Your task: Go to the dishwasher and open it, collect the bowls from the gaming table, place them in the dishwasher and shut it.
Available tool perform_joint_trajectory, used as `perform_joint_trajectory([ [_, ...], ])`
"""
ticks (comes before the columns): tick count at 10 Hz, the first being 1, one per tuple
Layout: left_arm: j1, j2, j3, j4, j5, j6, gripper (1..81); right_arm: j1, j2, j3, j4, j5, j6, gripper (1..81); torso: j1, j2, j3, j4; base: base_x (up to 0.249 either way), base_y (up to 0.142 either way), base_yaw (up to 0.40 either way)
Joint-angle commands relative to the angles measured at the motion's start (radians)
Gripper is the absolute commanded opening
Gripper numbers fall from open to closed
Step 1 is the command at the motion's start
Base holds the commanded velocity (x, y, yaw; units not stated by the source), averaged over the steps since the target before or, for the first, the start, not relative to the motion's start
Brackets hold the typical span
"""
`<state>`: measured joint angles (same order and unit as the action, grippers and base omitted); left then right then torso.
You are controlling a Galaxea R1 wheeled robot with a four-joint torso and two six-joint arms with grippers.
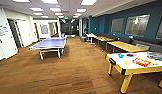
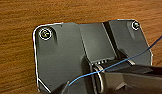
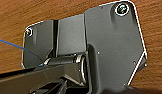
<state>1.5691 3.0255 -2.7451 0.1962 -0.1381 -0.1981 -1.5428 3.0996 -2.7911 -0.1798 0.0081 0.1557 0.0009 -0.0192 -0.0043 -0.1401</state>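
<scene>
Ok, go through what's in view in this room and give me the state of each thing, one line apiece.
Gaming table: standing at the right, white top loaded with items.
Blue bowl: upright on the gaming table, not yet collected.
Board-game boxes: lying flat on the top.
Ping-pong table: unfolded, out on the wood floor.
Yellow-topped tables: lined up along the blue wall.

Wood-grain floor (image 1: pixel 72 72), faintly glossy

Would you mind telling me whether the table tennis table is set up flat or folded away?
Set up flat. In the head view the table tennis table stands on the wooden floor with its blue top level.
</scene>
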Motion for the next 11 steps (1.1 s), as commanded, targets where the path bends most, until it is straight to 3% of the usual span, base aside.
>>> perform_joint_trajectory([
  [1,-0.044,-0.003,-0.002,0.002,0.043,0.005,81.1,0.051,0.006,0.004,-0.001,-0.05,-0.002,81.1,0.0,0.0,0.0,0.0,0.193,0.0,0.0],
  [6,-0.045,-0.002,-0.001,0.003,0.043,0.005,81.1,0.051,0.006,0.006,-0.003,-0.05,-0.002,81.1,0.0,0.0,0.0,0.0,0.214,0.0,0.0],
  [11,-0.045,0.009,0.001,0.005,0.043,0.005,81.1,0.055,0.004,0.002,-0.001,-0.05,-0.002,81.1,0.0,0.0,0.0,0.0,0.18,-0.071,0.0],
])
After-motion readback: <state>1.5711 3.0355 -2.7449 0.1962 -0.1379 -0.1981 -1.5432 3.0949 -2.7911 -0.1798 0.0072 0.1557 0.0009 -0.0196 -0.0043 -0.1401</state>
